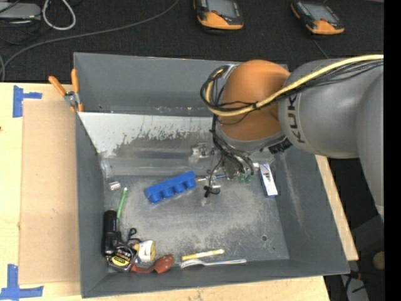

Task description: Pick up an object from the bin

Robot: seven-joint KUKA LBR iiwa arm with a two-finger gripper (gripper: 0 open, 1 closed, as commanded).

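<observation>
Near the middle of the grey metal bin (250,226), the gripper (212,188) hangs just beside the right end of a blue ridged plastic block (170,187), whose long axis runs leftward away from it; open or closed, I cannot tell

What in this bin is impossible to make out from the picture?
1. Camera view: whatever lies under the orange cover, which blocks the far right part of the bin.
2. Camera view: the white-and-blue thing right of the gripper is too small to name, and the wrist overlaps its upper end.
3. Camera view: the heap in the near left corner has overlapping pieces that hide the lower ones.
</observation>
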